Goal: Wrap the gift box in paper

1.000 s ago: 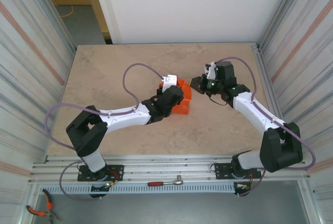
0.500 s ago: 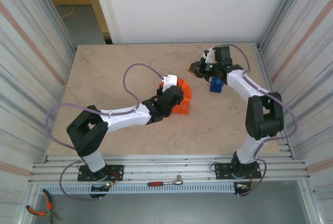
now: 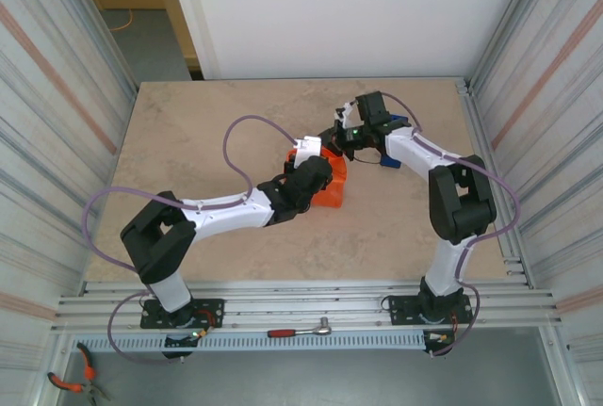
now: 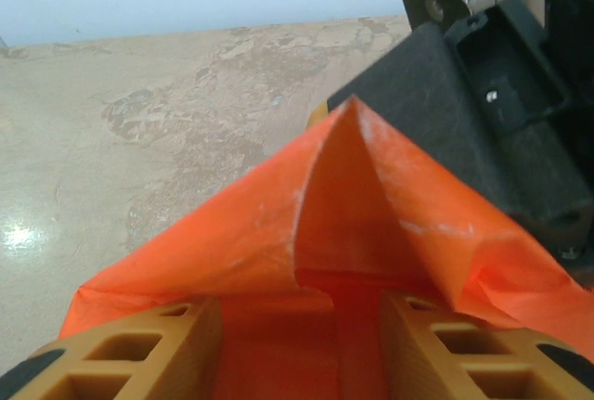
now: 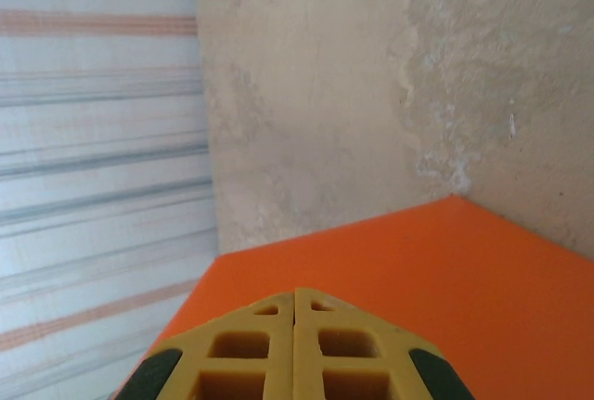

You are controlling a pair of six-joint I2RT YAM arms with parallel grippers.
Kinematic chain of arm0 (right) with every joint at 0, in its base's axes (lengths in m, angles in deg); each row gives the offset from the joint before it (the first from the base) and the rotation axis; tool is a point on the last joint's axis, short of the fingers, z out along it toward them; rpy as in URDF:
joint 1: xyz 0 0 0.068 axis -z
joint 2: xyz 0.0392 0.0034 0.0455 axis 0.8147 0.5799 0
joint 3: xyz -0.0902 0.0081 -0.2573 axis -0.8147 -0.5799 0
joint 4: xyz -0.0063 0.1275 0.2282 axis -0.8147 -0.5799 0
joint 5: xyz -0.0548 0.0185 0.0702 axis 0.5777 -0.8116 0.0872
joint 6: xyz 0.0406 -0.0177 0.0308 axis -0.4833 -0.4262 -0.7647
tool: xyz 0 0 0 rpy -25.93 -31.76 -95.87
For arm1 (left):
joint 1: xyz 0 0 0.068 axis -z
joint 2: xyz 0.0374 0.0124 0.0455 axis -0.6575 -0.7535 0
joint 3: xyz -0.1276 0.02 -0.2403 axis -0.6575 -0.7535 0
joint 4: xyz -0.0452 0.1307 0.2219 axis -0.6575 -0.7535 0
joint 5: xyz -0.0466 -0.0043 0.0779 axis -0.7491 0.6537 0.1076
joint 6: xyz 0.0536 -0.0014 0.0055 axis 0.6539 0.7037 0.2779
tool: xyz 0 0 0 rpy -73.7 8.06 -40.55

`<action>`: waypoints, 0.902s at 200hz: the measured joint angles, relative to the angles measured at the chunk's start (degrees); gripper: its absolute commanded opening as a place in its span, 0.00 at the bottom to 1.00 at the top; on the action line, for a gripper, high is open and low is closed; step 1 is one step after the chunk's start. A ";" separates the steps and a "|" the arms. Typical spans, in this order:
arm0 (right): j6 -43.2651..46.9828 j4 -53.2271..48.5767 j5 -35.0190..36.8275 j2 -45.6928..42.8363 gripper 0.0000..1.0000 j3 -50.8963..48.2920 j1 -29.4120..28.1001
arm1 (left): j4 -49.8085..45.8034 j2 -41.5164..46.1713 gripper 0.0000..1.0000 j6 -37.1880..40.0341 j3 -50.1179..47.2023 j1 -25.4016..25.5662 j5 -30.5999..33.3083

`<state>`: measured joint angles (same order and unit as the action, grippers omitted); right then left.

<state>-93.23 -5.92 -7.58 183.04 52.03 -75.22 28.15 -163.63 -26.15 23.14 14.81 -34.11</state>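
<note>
The orange paper (image 3: pixel 331 195) sits at mid-table, folded into a bundle; the gift box is hidden under it. My left gripper (image 3: pixel 317 174) comes at the bundle from the left. In the left wrist view its tan fingers (image 4: pixel 139 349) are half open at the paper (image 4: pixel 232 233), one on each side of the bundle, and a flap rises to a peak ahead of them. My right gripper (image 3: pixel 333 138) is at the bundle's far top edge, and its black body (image 4: pixel 464 122) stands just behind that peak. The right gripper (image 5: pixel 295 294) is shut with nothing between its tips, just over a flat orange face (image 5: pixel 445 270).
The beige table (image 3: pixel 188 123) is boxed in by ribbed metal walls left and right and a white wall at the back. A ratchet (image 3: pixel 301 332) lies on the front rail and pliers (image 3: pixel 71 382) lie below it, both off the table.
My right arm has swung left from the right side of the table to the paper's far edge, its gripper still shut. The left gripper and the bundle have stayed put.
</note>
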 measured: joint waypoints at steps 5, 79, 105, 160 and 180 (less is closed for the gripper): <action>0.07 0.13 -0.04 -0.26 0.00 -0.24 0.00 | -0.02 0.00 0.49 0.00 0.00 0.07 0.11; 0.46 -1.09 1.11 -7.15 0.00 -5.09 1.05 | 0.04 0.00 0.48 -0.02 -0.11 0.09 0.50; 0.70 -1.27 1.20 -7.82 0.00 -6.32 1.29 | 0.02 0.00 0.49 -0.02 -0.11 0.09 0.50; 0.92 0.33 3.06 -11.04 0.00 -9.84 1.25 | 0.00 0.04 0.48 -0.02 -0.15 0.11 0.57; 1.09 0.42 4.76 -12.74 0.00 -11.34 1.18 | 0.00 0.04 0.48 -0.04 -0.17 0.11 0.55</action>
<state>-92.14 -5.51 -2.82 170.30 40.69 -74.04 28.15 -163.58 -26.19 22.96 14.92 -33.56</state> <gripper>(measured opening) 0.061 0.483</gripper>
